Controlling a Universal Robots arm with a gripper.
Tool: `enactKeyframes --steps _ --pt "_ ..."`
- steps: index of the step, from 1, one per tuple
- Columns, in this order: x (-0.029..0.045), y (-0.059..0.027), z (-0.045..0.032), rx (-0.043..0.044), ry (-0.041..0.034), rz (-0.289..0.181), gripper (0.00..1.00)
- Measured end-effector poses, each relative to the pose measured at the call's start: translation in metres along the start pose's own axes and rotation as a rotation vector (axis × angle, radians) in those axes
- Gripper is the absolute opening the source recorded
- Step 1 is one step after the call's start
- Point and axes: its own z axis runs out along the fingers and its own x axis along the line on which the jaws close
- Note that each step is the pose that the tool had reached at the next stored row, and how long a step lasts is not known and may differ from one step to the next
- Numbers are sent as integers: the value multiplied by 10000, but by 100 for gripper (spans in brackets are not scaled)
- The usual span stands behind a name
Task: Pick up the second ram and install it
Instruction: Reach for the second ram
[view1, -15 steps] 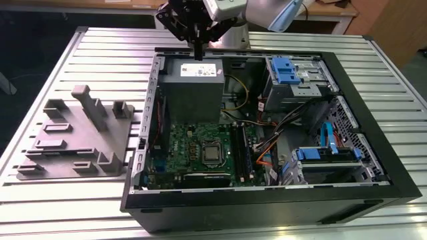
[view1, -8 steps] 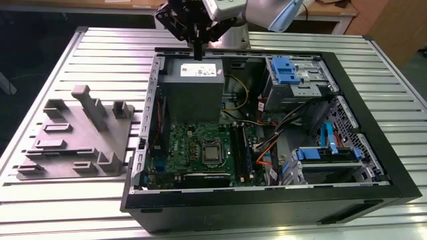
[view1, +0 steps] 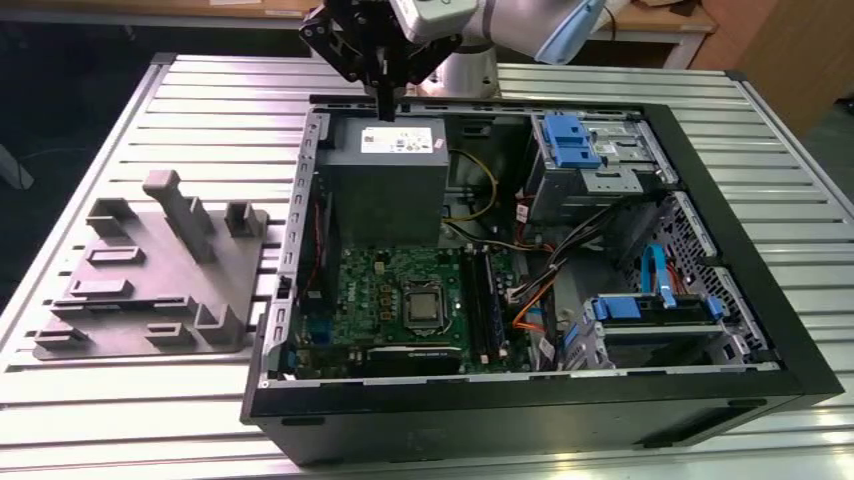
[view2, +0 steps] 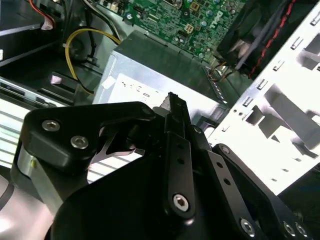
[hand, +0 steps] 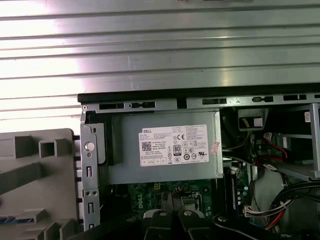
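Closest to the lens in the second wrist view is the black linkage of the gripper, its two fingers pressed flat together with nothing between them. In the exterior view it hangs in the upper middle of the frame, just above the back edge of the power supply inside the open computer case. The second ram seems to be the thin blue strip lying in a pocket of the grey fixture, which sits at the exterior view's left, just beside the case wall. Little of the strip shows, so that reading is cautious. The gripper is well apart from it, so the step in hand looks like the reach for the pick, barely begun. To do it well, the fingers should part before coming down, straddle the stick's thin faces near its middle, close on bare board rather than chips, and lift straight out so nothing binds. The long black slots on the motherboard, lower middle of the frame, are the likely seat. Whether one is filled I cannot tell.
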Motion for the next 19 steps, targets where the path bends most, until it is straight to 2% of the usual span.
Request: enactKeyframes --steps 13,19 --pt "277 -21 -1 0 -4 20 7" --pt "430 -33 -2 1 -3 28 7"
